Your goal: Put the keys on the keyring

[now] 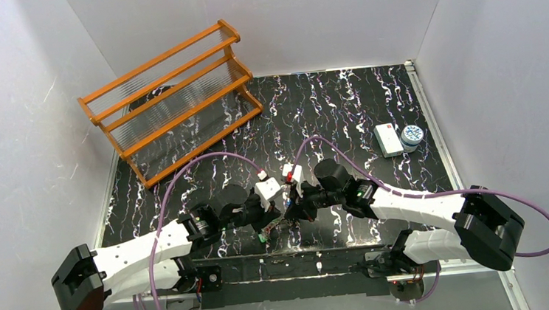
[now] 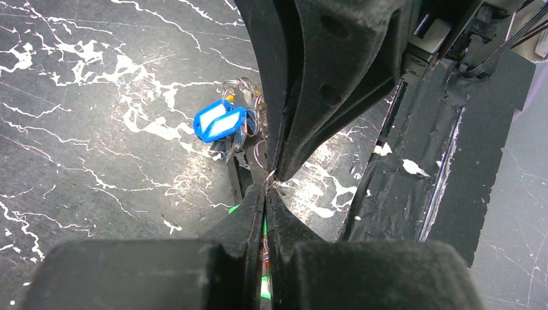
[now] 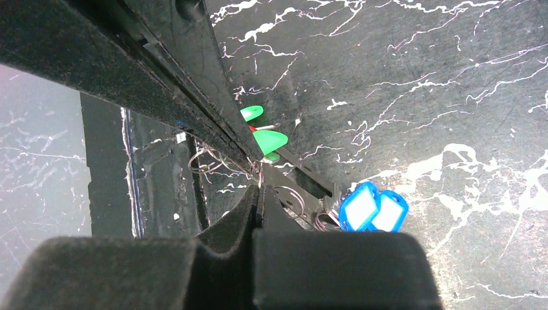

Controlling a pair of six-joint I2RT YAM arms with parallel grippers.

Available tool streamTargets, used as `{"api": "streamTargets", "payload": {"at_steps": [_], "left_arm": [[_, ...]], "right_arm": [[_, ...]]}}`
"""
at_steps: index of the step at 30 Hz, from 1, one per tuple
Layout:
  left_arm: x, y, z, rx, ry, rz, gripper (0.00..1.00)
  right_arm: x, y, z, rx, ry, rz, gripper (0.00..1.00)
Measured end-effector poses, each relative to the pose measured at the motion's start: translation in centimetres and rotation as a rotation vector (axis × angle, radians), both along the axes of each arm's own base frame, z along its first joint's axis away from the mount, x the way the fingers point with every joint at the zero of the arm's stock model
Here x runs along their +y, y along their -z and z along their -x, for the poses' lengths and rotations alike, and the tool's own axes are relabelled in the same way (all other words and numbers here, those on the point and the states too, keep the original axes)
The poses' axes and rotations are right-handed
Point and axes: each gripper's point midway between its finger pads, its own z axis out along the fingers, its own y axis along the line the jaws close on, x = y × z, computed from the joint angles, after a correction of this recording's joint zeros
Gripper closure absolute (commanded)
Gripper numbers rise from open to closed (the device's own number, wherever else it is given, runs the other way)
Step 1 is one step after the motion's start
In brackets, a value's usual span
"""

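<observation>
Grippers meet tip to tip well in front of the orange wooden slatted rack (image 1: 171, 96), toward its near side. Left gripper (image 2: 267, 188) and right gripper (image 3: 258, 188) are both fully closed, each pinching the thin pale wire keyring (image 2: 272, 178). Blue-tagged keys (image 2: 220, 123) and green-tagged keys (image 3: 266, 139) cluster at that same spot.

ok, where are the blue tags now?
Left wrist view, left of centre: the blue tags are just up-left of the tips of the left gripper, over the black mat.
</observation>
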Motion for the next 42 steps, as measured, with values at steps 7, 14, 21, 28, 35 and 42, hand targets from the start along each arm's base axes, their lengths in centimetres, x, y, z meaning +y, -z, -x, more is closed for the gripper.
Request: {"api": "streamTargets", "payload": {"at_steps": [7,14,21,28,35,42], "left_arm": [[-0.1,-0.1,-0.1,-0.003,0.000,0.006,1.00],[0.1,0.1,-0.3,-0.001,-0.019,-0.004,1.00],[0.8,0.9,-0.4,0.015,-0.051,-0.035,1.00],[1.0,1.2,-0.3,0.019,-0.058,-0.039,0.97],[1.4,1.0,-0.4,-0.009,-0.060,-0.033,0.54],[2.1,-0.9,-0.4,-0.095,-0.050,0.032,0.53]], "right_arm": [[0.0,0.0,0.0,0.001,-0.002,0.000,0.99],[0.0,0.0,0.0,0.001,-0.002,0.000,0.99],[0.1,-0.1,0.0,-0.004,-0.001,-0.007,0.99],[0.1,-0.3,0.0,-0.014,-0.002,-0.022,0.99],[-0.3,-0.5,0.4,-0.036,-0.010,-0.060,0.99],[-0.5,-0.8,0.7,-0.065,-0.015,-0.105,0.99]]}}
